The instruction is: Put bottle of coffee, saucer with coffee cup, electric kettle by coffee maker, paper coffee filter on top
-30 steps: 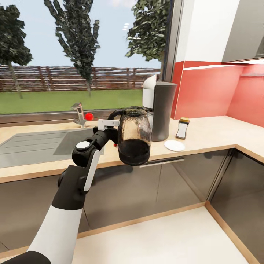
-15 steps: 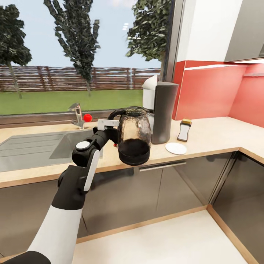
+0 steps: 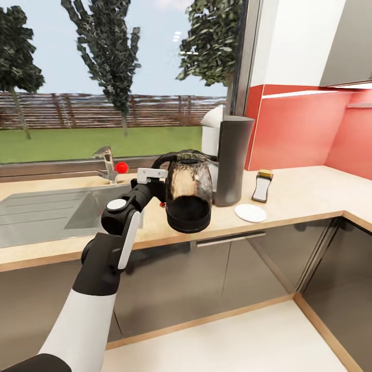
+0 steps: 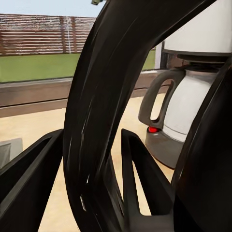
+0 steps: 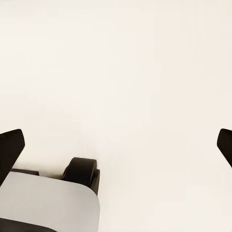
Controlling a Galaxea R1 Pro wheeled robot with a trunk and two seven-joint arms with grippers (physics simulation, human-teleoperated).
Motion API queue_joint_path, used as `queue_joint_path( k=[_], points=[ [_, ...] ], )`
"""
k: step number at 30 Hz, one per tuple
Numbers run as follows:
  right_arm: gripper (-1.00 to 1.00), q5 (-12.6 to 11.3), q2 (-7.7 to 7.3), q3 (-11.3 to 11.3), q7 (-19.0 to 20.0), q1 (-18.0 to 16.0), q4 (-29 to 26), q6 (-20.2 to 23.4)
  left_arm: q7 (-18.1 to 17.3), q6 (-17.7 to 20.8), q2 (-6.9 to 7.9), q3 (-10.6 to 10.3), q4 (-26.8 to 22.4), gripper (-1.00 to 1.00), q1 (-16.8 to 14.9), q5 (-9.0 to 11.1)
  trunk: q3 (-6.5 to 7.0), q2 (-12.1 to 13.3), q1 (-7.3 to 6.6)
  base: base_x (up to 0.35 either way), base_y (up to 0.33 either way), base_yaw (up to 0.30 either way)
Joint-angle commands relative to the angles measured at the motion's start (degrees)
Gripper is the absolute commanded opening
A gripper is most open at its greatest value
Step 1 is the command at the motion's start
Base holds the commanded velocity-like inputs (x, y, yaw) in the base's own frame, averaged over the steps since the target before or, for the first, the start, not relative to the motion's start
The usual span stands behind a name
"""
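1. The electric kettle (image 3: pixel 189 194) is held upright in the air over the front edge of the kitchen countertop (image 3: pixel 305 194), its black loop handle clamped by the left gripper (image 3: pixel 155 175).
2. In the left wrist view, the handle (image 4: pixel 104 116) passes between the two fingers (image 4: pixel 145 174), which are closed against it.
3. The coffee maker (image 3: pixel 227 157) stands on the countertop just behind and right of the kettle; its white carafe (image 4: pixel 191 104) is partly hidden by the kettle.
4. The saucer (image 3: pixel 250 213) lies near the front edge, right of the coffee maker.
5. The bottle of coffee (image 3: pixel 263 186) stands just behind the saucer.
6. A sink (image 3: pixel 46 212) and tap (image 3: pixel 107 164) are set at the left.
7. The right gripper's (image 5: pixel 116 145) fingertips (image 5: pixel 10 147) are spread wide, empty, above a pale floor (image 5: pixel 125 67).
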Motion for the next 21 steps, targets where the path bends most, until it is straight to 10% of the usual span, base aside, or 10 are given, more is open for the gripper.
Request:
queue_joint_path(
  k=[1, 21],
  points=[
    [1.0, 0.57, -0.02, -0.49, 0.18, -0.03, 0.04, -0.19, 0.0, 0.29, -0.01, -0.02, -0.1, -1.0, -0.04, -0.19, -0.06, -0.03, 0.0, 0.062, 0.056, 0.0],
    [1.0, 0.57, -0.02, -0.49, 0.18, -0.03, 0.04, -0.2, 0.0, 0.29, -0.01, 0.05, -0.05, -1.0, -0.06, -0.28, -0.06, -0.03, 0.0, 0.092, 0.084, 0.0]
  ],
)
